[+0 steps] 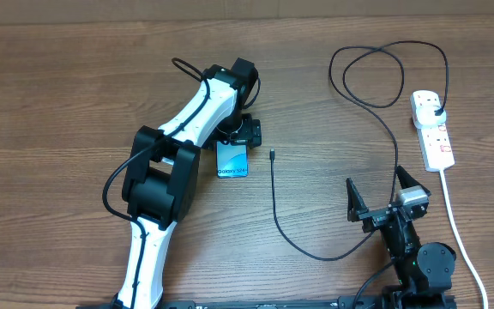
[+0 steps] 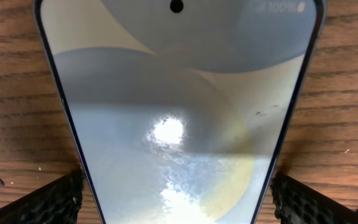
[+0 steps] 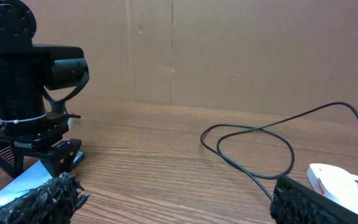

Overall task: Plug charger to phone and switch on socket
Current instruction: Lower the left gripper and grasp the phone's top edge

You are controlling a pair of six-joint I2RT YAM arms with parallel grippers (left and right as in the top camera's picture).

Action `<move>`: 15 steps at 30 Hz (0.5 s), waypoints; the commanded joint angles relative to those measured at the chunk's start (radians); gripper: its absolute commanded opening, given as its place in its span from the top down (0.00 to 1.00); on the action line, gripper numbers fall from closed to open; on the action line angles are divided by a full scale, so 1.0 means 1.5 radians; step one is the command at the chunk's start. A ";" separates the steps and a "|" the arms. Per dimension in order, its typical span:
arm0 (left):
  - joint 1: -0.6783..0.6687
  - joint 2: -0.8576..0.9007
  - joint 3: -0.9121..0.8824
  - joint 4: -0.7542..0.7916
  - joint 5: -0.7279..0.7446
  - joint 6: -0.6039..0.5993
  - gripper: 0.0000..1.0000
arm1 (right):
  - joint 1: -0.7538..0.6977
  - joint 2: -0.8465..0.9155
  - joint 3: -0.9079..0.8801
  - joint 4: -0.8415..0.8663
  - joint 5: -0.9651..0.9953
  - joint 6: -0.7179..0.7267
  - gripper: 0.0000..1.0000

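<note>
Phone, charger and socket all lie on a brown wooden worktop [image 1: 75, 86], seen from overhead.

The white left arm reaches in from 7 o'clock. Its left gripper [image 1: 240, 137] sits over the phone's 12 o'clock end. In the left wrist view its black fingers [image 2: 51, 199] flank the phone's two long edges. Whether they press on it or only straddle it cannot be told.

The right gripper [image 1: 377, 196] waits at 5 o'clock with its fingers spread wide and nothing between them.

The socket [image 1: 433, 137], a white power strip with red switch marks, lies at 2 o'clock by the worktop's edge. Its switch position is too small to read.

The phone [image 1: 232, 160] lies flat near the centre with its pale blue screen lit.

The charger [image 1: 274, 197] is a thin black cable. Its black plug [image 1: 436, 109] appears already seated in a white adapter on the strip. The cable loops at 1 o'clock, then curves round towards the middle. Its connector tip [image 1: 272, 155] lies loose just beside the phone, at the phone's 3 o'clock, not touching it.

The step in hand looks like steadying the phone for plugging in. Next, the right fingers would likely need to pinch the cable close behind the tip. They would then line it up squarely with the phone's port, which is not visible here. The socket switch comes after that.
</note>
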 commanded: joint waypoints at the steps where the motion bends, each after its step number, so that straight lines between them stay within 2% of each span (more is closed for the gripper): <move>1: 0.009 0.056 -0.019 -0.002 0.010 0.018 0.00 | 0.003 -0.005 -0.007 0.002 0.003 -0.001 0.00; 15: 0.012 0.056 -0.019 -0.002 0.033 0.027 0.01 | 0.003 -0.005 -0.007 0.002 0.003 -0.001 0.00</move>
